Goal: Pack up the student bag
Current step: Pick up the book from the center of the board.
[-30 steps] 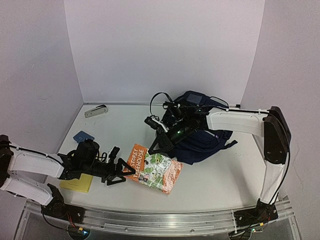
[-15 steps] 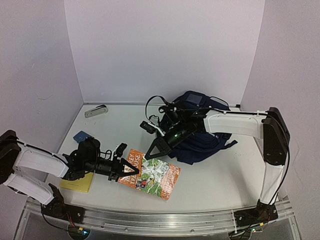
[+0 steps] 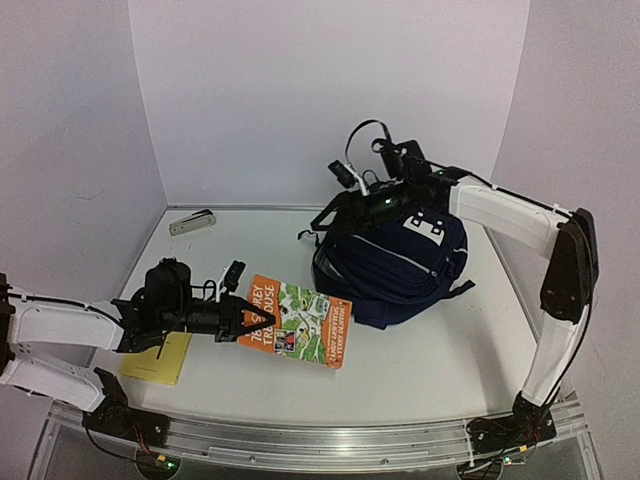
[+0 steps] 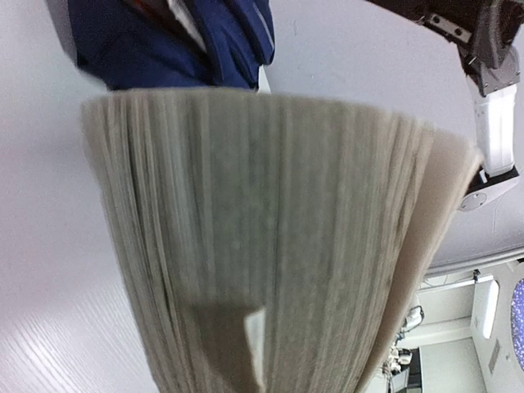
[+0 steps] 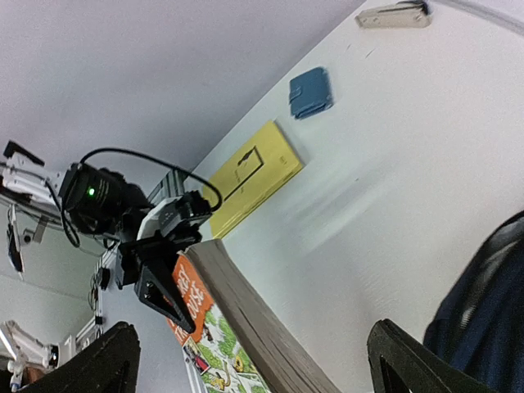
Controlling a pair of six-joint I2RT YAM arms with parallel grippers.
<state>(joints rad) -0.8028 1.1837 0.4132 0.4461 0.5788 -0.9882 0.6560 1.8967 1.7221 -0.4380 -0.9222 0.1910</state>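
The student bag (image 3: 400,262) is a dark navy backpack with a white patch, lying at the back right of the table; it also shows in the left wrist view (image 4: 176,41). A thick book with an orange and green cover (image 3: 300,322) is held up off the table in front of it, tilted upright. My left gripper (image 3: 243,320) is shut on the book's left end, one finger (image 5: 160,286) flat on the orange cover. Its page edges (image 4: 270,246) fill the left wrist view and hide the jaws. My right gripper (image 3: 337,213) hangs open above the bag's left side, holding nothing.
A yellow notebook (image 3: 160,362) lies under the left arm near the front left. A small blue pouch (image 5: 311,92) lies behind it. A grey stapler-like thing (image 3: 192,221) lies by the back wall. Walls close in the left, back and right sides.
My right gripper opened, let go of the book and swung up and back over the bag. My left gripper closed on the book's left end and lifted it a little.
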